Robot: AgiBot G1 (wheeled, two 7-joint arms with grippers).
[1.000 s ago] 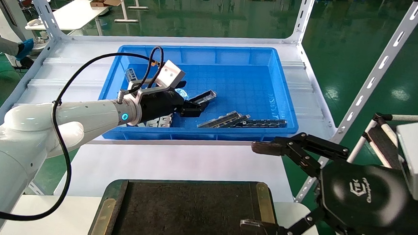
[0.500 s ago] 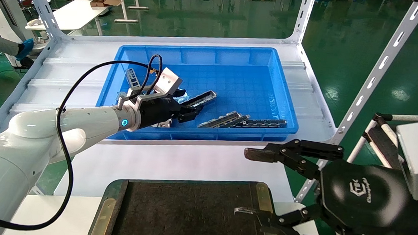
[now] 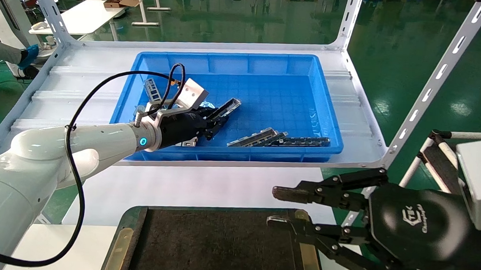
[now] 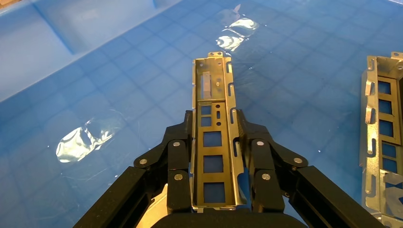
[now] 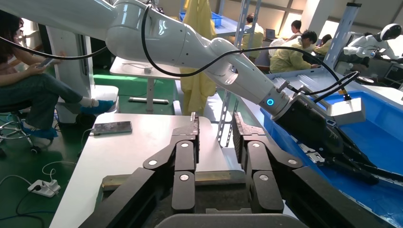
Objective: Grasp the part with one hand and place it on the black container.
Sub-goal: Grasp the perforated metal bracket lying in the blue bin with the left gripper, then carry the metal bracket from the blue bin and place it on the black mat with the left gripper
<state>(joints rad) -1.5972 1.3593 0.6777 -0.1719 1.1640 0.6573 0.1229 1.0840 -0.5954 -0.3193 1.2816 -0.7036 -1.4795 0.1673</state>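
The part (image 3: 228, 107), a slim grey channel bar with rectangular openings, is held in my left gripper (image 3: 215, 123) inside the blue bin (image 3: 285, 67). In the left wrist view the fingers (image 4: 179, 142) press on both long edges of the part (image 4: 212, 102), which sticks out past them over the bin floor. My right gripper (image 3: 277, 207) hovers open and empty over the right edge of the black container (image 3: 210, 248). The right wrist view shows a gap at the gripper (image 5: 216, 130) above the container (image 5: 221, 190).
More channel bars (image 3: 253, 137) and a dark thin strip (image 3: 306, 141) lie near the bin's front wall. Flat slotted plates (image 3: 151, 87) lie behind my left wrist. Slanted white rack posts (image 3: 428, 85) stand on the right. White tabletop (image 3: 205, 186) lies between bin and container.
My left gripper moved down and closed on the part. My right gripper's fingers narrowed and shifted left over the container's edge.
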